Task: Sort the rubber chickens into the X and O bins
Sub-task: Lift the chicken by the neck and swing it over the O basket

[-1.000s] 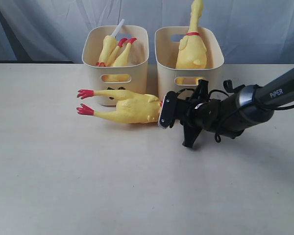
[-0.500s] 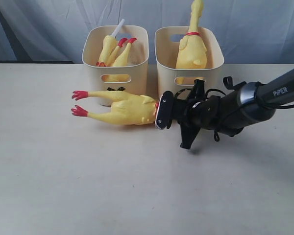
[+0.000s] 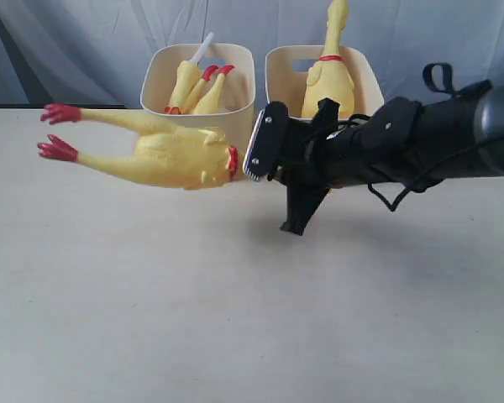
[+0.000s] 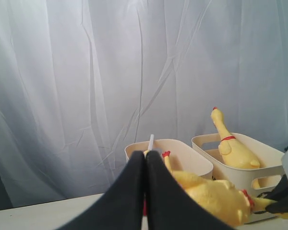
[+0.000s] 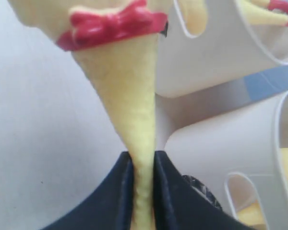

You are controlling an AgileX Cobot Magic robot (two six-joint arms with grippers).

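right gripper (image 5: 141, 165): pinched on chicken (image 3: 172, 157) neck, thin part fits jaws | chicken: off table (image 3: 151, 294), level, feet toward left edge, just before left bin (image 3: 239, 109) at back edge, its letter hidden; height likely still too low to clear rim | left gripper (image 4: 145, 155): closed, empty, idle

Held chicken (image 3: 172, 158): yellow, red feet, red neck band. L bin (image 3: 158, 92), R bin (image 3: 281, 92): cream. L-bin chickens (image 3: 187, 84): yellow w/ red feet; tube (image 3: 203, 48) white. R-bin chicken (image 3: 328, 84): yellow, red collar. R gripper (image 5: 142, 165), L gripper (image 4: 145, 160): black. Table (image 3: 151, 319): off-white. Curtain (image 3: 76, 42): pale grey-white.
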